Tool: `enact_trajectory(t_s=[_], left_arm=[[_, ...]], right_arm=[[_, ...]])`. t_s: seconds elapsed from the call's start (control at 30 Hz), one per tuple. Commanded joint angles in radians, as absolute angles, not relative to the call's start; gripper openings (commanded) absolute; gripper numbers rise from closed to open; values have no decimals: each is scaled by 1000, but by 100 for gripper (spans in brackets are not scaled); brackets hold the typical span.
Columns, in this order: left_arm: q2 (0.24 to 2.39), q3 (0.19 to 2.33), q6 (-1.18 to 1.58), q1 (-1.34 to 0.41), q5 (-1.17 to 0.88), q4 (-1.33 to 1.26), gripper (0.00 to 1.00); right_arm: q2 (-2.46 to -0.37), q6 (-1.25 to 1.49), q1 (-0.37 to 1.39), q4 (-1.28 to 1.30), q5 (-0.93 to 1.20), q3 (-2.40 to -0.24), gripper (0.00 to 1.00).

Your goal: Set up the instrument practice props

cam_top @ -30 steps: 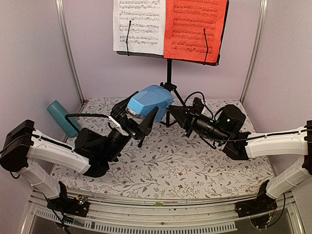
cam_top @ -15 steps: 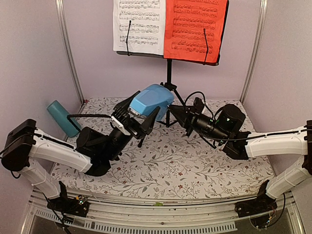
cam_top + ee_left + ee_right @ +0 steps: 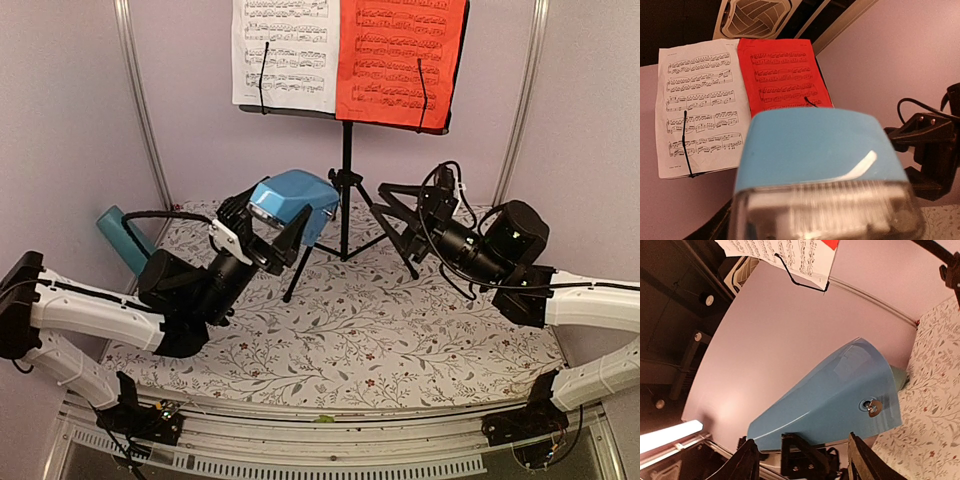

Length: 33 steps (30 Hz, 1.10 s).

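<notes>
While aloft, metronome (image 3: 292, 200) between left fingers (image 3: 289, 243)

The metronome (image 3: 290, 200) is sky blue with a clear front cover. At the far side, the white sheet of music (image 3: 285, 50) carries black notes. The red sheet of music (image 3: 400, 60) to its right is also printed in black. The music stand (image 3: 347, 170) is black. The table cover (image 3: 400, 340) is white with grey vines and small red flowers. At far left, the cup (image 3: 112, 228) is teal.
</notes>
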<state>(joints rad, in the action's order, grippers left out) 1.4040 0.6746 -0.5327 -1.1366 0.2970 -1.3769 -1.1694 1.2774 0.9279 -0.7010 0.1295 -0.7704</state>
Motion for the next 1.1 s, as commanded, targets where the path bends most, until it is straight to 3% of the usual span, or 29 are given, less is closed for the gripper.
enact_trajectory(t_s=[0.0,0.23,0.5,0.77,1.07], left_arm=[[1281,778,-441,-1142,404,-1105,0],[1268,1068,-163,-1144,534,-363,0],[1362,1349,96,-1148,551,164,0],[1529,1600,303,-1157,516,491,0],[1638,1728,401,-1161,530,636,0]], right_arm=[[-1138,887,925,-555,69,-767,65],[-1136,385,962,-531,-85,-751,70],[-1191,-89,1028,-944,-208,-539,75],[-1322,-352,1087,-1116,-268,-479,74],[-1506,-583,1205,-1339,-410,-444,72]])
